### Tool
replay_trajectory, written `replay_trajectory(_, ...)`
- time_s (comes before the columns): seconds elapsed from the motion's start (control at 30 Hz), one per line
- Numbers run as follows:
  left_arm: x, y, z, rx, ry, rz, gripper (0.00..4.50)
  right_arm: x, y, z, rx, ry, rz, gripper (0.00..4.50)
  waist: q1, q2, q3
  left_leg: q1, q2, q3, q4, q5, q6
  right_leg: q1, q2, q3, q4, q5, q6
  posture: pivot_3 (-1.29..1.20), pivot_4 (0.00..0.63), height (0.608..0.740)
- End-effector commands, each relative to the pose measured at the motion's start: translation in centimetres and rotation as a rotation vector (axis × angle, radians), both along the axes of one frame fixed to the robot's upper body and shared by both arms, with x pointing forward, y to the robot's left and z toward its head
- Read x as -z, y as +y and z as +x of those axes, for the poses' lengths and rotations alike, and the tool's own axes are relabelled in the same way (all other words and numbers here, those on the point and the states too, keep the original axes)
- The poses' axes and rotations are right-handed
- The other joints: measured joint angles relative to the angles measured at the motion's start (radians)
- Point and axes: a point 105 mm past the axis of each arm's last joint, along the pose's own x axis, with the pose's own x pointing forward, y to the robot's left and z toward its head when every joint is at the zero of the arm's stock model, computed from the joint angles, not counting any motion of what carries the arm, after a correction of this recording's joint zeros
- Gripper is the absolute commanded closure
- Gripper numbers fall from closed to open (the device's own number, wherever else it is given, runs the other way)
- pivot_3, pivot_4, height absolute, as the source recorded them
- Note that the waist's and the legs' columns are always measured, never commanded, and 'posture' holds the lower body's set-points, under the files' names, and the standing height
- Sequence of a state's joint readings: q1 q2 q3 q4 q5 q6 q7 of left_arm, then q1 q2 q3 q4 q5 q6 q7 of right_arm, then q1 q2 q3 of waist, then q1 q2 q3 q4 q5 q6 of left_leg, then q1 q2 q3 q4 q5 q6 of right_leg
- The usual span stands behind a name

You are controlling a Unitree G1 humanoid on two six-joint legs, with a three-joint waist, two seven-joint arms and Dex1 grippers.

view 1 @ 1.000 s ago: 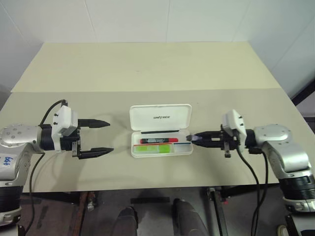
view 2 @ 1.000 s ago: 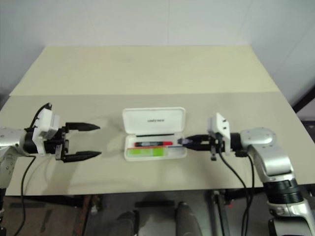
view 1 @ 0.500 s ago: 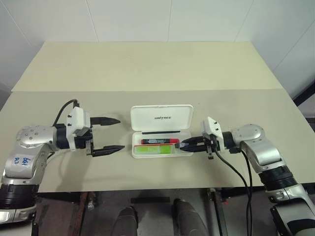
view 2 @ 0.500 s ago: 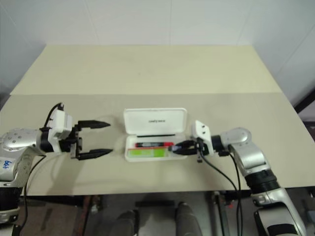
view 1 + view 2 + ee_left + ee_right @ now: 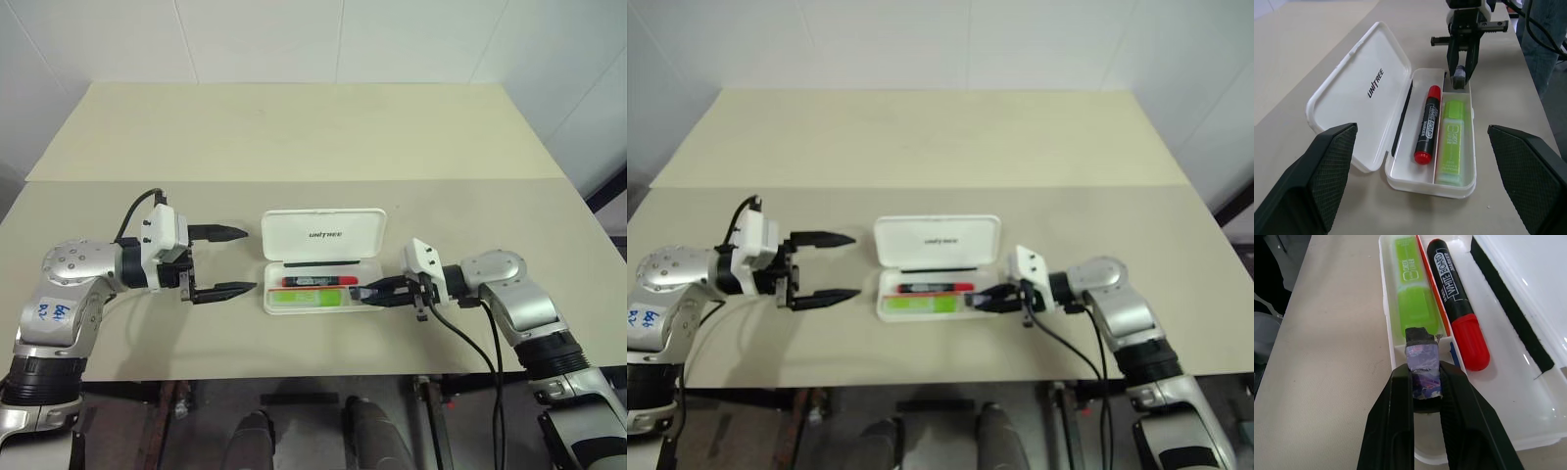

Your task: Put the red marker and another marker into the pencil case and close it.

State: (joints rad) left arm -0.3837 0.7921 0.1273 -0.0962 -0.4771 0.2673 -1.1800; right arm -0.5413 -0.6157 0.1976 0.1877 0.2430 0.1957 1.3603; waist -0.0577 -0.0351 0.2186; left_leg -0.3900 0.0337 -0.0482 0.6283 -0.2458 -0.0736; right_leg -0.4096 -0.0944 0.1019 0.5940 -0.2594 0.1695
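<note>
At frame centre, the white hinged plastic pencil case [image 5: 322,262] lies open, holding the red-capped black marker [image 5: 317,280] and lime-green highlighter [image 5: 306,296]. The right gripper [image 5: 368,293], clamped on a small grey-purple object [image 5: 1421,366], should release it inside; the left gripper [image 5: 231,262], spread wide and empty, should swing the lid shut.

Head stereo pair: looks forward and down over my arms, far, whole table [image 5: 294,127]. My left wrist camera: faces along table toward open pencil case [image 5: 1376,88], mid-range. My right wrist camera: very near, opposite end. All views share pencil case.
</note>
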Motion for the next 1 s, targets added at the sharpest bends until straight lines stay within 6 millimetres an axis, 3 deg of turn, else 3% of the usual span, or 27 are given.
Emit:
replay_trajectory(0.03, -0.4, -0.2, 0.2, 0.005, -0.025, -0.006, 0.00, -1.3, 0.6, 0.5, -0.001, -0.046, 0.029, 3.37, -0.001, 0.000, 0.000, 0.000, 0.000, 0.000, 0.000, 0.000, 0.000, 0.000, 0.000, 0.000, 0.000, 0.000, 0.000, 0.00, 0.150, 0.740)
replay_trajectory(0.3, -0.4, -0.3, 0.6, 0.005, -0.038, -0.010, 0.00, -2.6, 0.8, 0.9, -0.007, -0.091, 0.047, 0.55, 0.001, 0.000, 0.000, 0.000, 0.000, 0.000, 0.000, 0.000, 0.000, 0.000, 0.000, 0.000, 0.000, 0.000, 0.000, 0.00, 0.150, 0.740)
replay_trajectory(0.37, -0.5, -0.4, 0.6, 0.005, -0.042, -0.013, 0.00, -3.9, 1.0, 0.7, -0.019, -0.107, 0.078, 0.03, 0.001, 0.000, 0.000, 0.000, 0.000, 0.000, 0.000, 0.000, 0.000, 0.000, 0.000, 0.000, 0.000, 0.000, 0.000, 0.00, 0.150, 0.740)
replay_trajectory(0.7, -0.7, -0.3, 0.8, 0.002, -0.049, -0.021, 0.00, -7.8, 0.4, -0.7, -0.013, -0.154, 0.160, 0.03, 0.002, 0.000, 0.000, 0.000, 0.000, 0.000, 0.000, 0.000, 0.000, 0.000, 0.000, 0.000, 0.000, 0.000, 0.000, 0.00, 0.150, 0.740)
replay_trajectory(0.8, -0.7, 0.2, 0.8, -0.018, -0.047, -0.033, 0.00, -8.9, -1.4, -2.1, 0.038, -0.177, 0.167, 0.03, 0.009, 0.000, 0.000, -0.001, 0.000, 0.000, -0.001, 0.000, 0.000, 0.000, 0.000, 0.000, -0.001, 0.000, 0.000, 0.00, 0.150, 0.740)
replay_trajectory(1.0, -0.5, 1.1, 0.9, -0.056, -0.041, -0.047, 0.00, -9.9, -4.8, -2.9, 0.175, -0.253, 0.135, 0.03, 0.012, 0.000, 0.000, -0.001, 0.000, 0.000, -0.001, -0.001, 0.000, 0.000, 0.000, 0.000, -0.002, -0.002, -0.002, 0.00, 0.150, 0.740)
